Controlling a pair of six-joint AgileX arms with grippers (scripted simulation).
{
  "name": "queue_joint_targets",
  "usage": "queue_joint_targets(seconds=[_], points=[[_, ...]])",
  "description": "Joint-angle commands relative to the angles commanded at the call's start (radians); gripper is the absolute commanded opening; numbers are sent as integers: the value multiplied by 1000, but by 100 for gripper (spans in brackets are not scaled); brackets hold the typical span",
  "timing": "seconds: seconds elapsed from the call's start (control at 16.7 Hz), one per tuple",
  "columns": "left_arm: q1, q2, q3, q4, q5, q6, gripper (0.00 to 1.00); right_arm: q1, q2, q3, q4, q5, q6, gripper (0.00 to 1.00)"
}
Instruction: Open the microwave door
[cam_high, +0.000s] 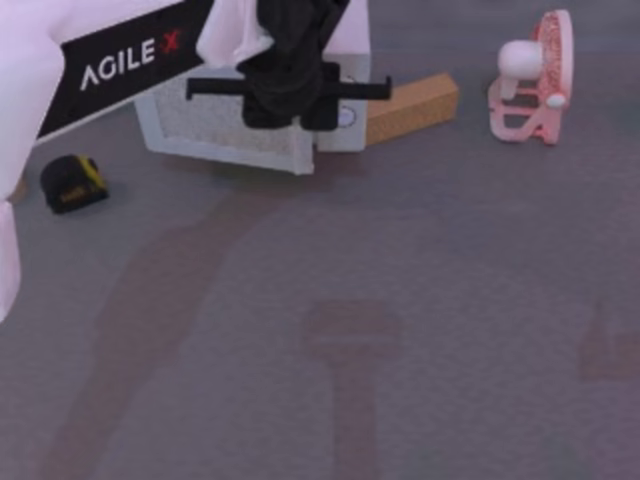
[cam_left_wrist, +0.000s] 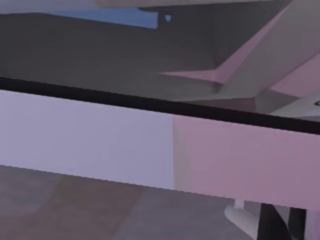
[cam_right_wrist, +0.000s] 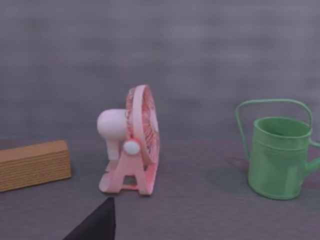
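Observation:
The white microwave (cam_high: 345, 135) stands at the table's far middle. Its microwave door (cam_high: 225, 125), with the grey speckled mesh window, is slightly ajar: its right edge sticks out in front of the knob panel. My left arm reaches in from the left, and its black left gripper (cam_high: 292, 112) hangs over the door's right end, hiding that edge. In the left wrist view a pale band of the microwave (cam_left_wrist: 100, 135) crosses the frame. My right arm is out of the top view; one dark fingertip (cam_right_wrist: 100, 222) shows in the right wrist view.
A wooden block (cam_high: 412, 105) lies just right of the microwave, with a pink desk fan (cam_high: 535, 80) farther right. A green watering can (cam_right_wrist: 280, 157) stands to the right of the fan. A black and yellow tape measure (cam_high: 72, 183) lies at the left.

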Motion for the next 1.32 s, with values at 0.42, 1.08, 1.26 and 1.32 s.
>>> queue_joint_targets(seconds=[0.42,1.08,1.26,1.32], points=[[0,0,0,0,0,0,0,0,0,0,0,0,0,100],[12,-84,-138,66,50,98,0,0,0,0,0,0,0,100],[14,-96,-149,76,55,107,0,0,0,0,0,0,0,100],[14,-96,-149,76,55,107,0,0,0,0,0,0,0,100]])
